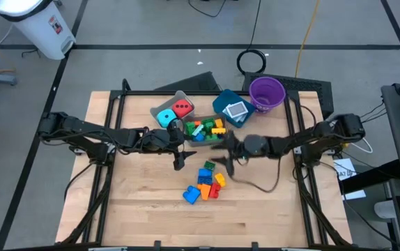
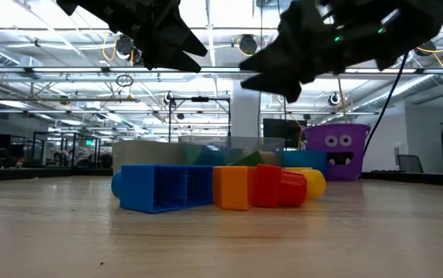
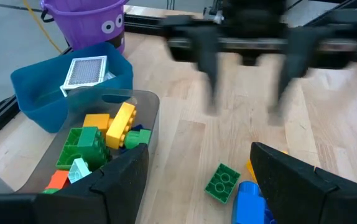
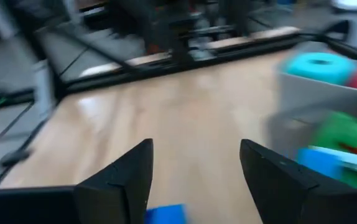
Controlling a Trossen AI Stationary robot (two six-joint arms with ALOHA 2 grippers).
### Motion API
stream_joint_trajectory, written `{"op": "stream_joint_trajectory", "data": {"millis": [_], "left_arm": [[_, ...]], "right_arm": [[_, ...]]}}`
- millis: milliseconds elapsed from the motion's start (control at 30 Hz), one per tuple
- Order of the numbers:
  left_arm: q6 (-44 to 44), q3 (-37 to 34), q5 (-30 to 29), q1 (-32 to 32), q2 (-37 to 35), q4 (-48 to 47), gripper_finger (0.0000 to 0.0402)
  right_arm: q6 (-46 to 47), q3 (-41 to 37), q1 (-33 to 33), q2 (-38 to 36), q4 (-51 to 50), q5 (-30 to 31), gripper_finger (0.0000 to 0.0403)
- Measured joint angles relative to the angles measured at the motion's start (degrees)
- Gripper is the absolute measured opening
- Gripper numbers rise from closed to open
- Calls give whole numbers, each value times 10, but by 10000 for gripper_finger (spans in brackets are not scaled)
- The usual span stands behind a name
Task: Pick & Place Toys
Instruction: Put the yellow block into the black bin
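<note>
High cam looks straight down on the whole table [image 1: 144, 216]. Low cam sits at tabletop height near the front edge, facing the far edge, close to the brick pile [image 2: 218, 187]. Each wrist cam looks past its own fingers across the table centre; the left one catches the right gripper [image 3: 244, 93].

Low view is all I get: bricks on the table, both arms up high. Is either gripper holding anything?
Observer: No. The left gripper is open and empty, and so is the right gripper.
Operator: Where are they over the table?
Observer: From above, both hang between the clear bin and the loose brick pile, left gripper facing right gripper.
Operator: What's already in that bin?
Observer: Green, yellow and orange bricks; the cyan cube and red cube sit in the grey bin beside it.
</note>
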Motion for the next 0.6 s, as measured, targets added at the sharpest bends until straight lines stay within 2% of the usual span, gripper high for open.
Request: {"op": "stream_joint_trajectory", "data": {"millis": [167,300,467,600], "left_arm": [[0,0,0,0,0,0,285],[0,0,0,0,0,0,285],[0,0,0,0,0,0,285],[0,0,0,0,0,0,285]], "right_arm": [[-32,2,80,13,-14,-1,216],[-12,40,119,36,-105,-17,203],[13,115,131,64,-301,-12,154],[11,136,131,90,-342,-28,95]]}}
